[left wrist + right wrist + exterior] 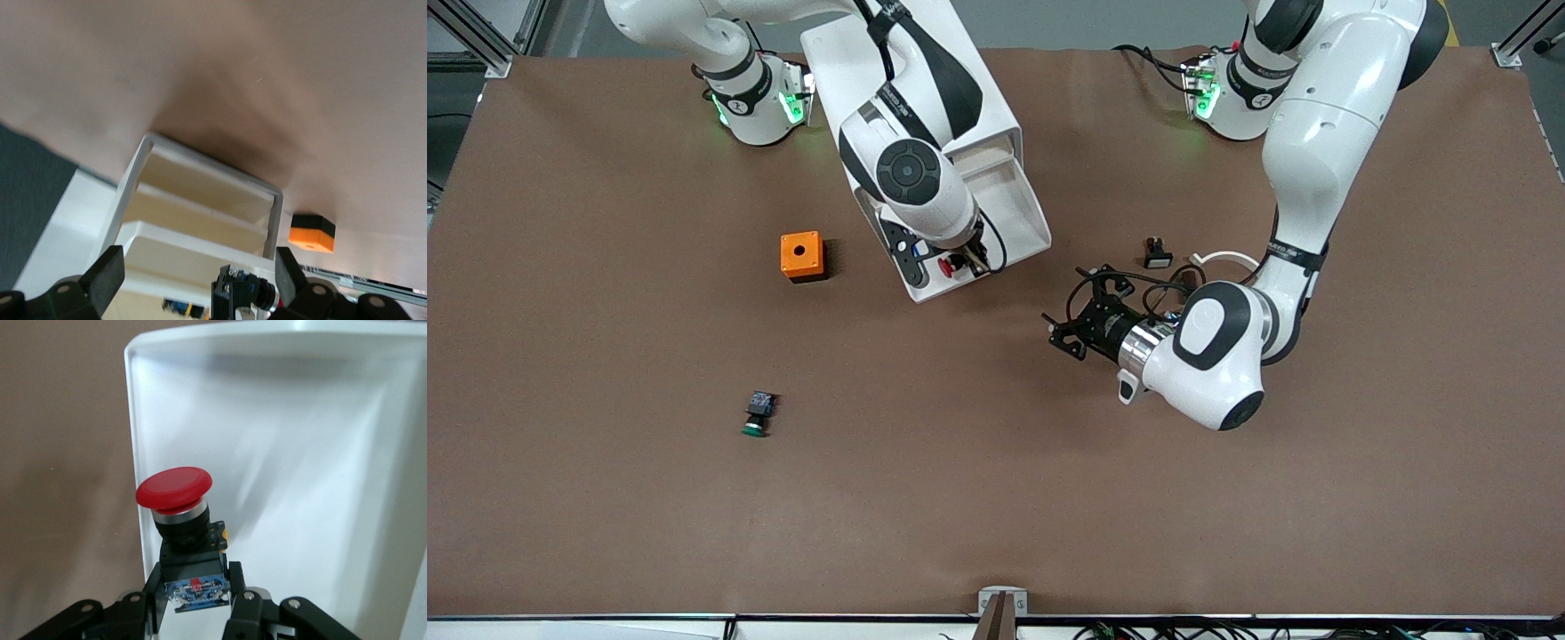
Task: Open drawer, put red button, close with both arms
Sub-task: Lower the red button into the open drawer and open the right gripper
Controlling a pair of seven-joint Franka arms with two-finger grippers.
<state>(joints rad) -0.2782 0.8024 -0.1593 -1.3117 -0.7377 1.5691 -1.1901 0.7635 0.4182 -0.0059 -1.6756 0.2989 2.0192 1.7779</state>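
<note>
While the right gripper (193, 603) grips the red button (179, 513) by its black body, red cap pointing ahead, it hangs directly over the pulled-out drawer (1014, 209) at upper centre of the front view, so release goes straight down. The left gripper (1069, 324), fingers spread and empty, is moving at mid-frame.

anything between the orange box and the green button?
Nothing. In the front view the stretch from the orange box down to the green button is bare brown table; neither gripper is over it.
</note>
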